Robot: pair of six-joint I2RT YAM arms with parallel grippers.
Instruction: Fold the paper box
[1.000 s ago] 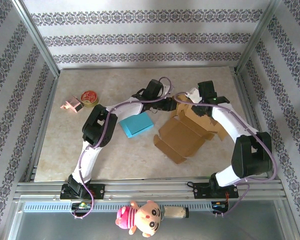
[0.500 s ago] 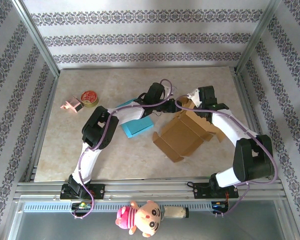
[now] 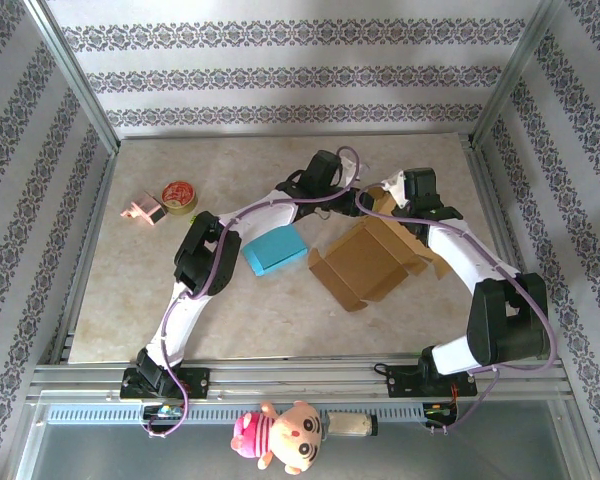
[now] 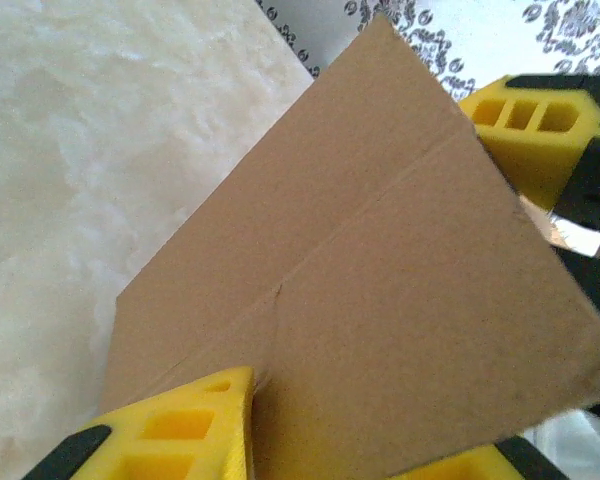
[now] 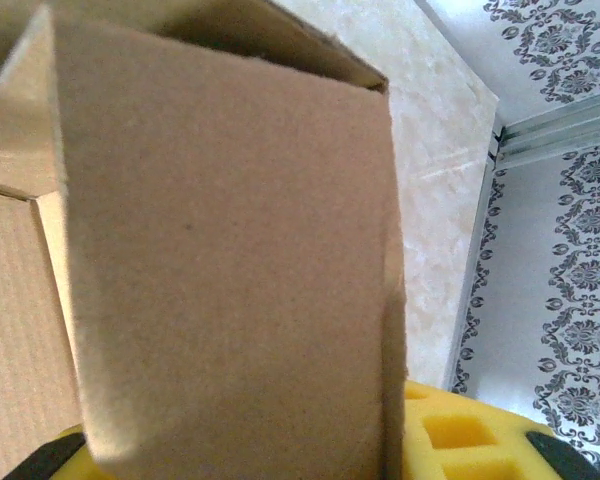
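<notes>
The brown cardboard box [image 3: 365, 262] lies half unfolded on the table right of centre, its far panel raised. My left gripper [image 3: 357, 201] reaches across from the left and is opening around that raised panel's far edge. In the left wrist view the cardboard panel [image 4: 360, 280] runs between the yellow fingers [image 4: 170, 430]. My right gripper [image 3: 387, 196] sits just beside it at the same edge, part open around a flap. Seen from the right wrist, this flap [image 5: 230, 250] stands upright between the yellow pads [image 5: 480, 435]. The right gripper's yellow finger [image 4: 530, 130] shows behind the panel.
A blue box [image 3: 275, 250] lies just left of the cardboard, under the left arm. A tape roll [image 3: 179, 195] and a small pink object [image 3: 143, 210] sit at the far left. A plush doll [image 3: 280, 436] rests on the front rail. Metal frame posts border the table.
Both grippers have moved right and toward the back with the cardboard edge. The box's far panel has risen and the box has slid slightly right; the left arm is stretched further.
</notes>
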